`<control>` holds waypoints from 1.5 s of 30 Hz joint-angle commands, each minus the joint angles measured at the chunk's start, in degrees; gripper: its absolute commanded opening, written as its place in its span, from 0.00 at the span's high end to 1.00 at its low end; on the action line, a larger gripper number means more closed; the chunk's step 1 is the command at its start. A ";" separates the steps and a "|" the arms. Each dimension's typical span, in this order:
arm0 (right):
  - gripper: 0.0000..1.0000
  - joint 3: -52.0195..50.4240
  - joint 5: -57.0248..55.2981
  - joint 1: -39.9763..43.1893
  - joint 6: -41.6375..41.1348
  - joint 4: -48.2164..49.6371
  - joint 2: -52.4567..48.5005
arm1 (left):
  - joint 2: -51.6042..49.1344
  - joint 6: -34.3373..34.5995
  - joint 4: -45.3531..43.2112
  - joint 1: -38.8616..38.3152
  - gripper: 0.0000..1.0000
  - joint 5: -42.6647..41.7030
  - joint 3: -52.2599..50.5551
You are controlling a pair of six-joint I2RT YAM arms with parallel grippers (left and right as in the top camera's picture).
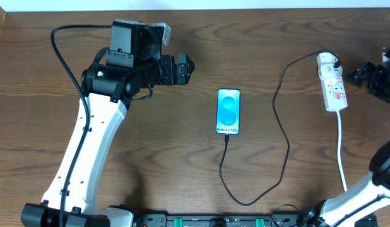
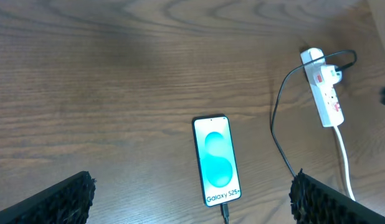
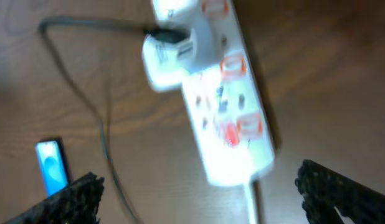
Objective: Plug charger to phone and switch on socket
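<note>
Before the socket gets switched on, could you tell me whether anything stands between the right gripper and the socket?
Nothing visible does. The right gripper is open, close beside the socket. The charger plugs in at the socket's far end, and its cable trails off the opposite side, away from the gripper.

You can read just one text: black "Galaxy S25+" on the phone, at the 6 o'clock end of its blue screen. The red markings on the power strip, at 2 o'clock from the phone, are too small to read.
</note>
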State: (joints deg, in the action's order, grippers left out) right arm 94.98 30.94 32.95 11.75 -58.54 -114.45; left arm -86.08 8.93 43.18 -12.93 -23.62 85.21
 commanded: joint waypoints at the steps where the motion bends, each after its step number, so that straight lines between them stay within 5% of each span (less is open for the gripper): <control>1: 0.12 0.76 4.22 -0.37 0.02 5.75 -4.92 | 0.63 -0.76 0.09 0.00 0.00 0.35 0.11; 6: 0.09 0.76 5.40 -0.42 0.68 8.11 -9.31 | 0.63 -0.76 0.09 0.00 0.00 0.33 0.11; 8: 0.01 0.72 8.72 -0.44 4.22 8.24 -9.46 | 0.63 -0.76 0.09 0.00 0.00 0.35 0.11; 45: 0.01 -3.06 4.13 -8.04 -2.19 14.38 -11.93 | 0.63 -0.76 0.09 0.00 0.00 0.33 0.11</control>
State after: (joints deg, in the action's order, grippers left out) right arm 94.13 33.65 25.91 11.42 -43.40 -125.23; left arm -86.08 8.95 43.18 -12.93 -23.62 85.21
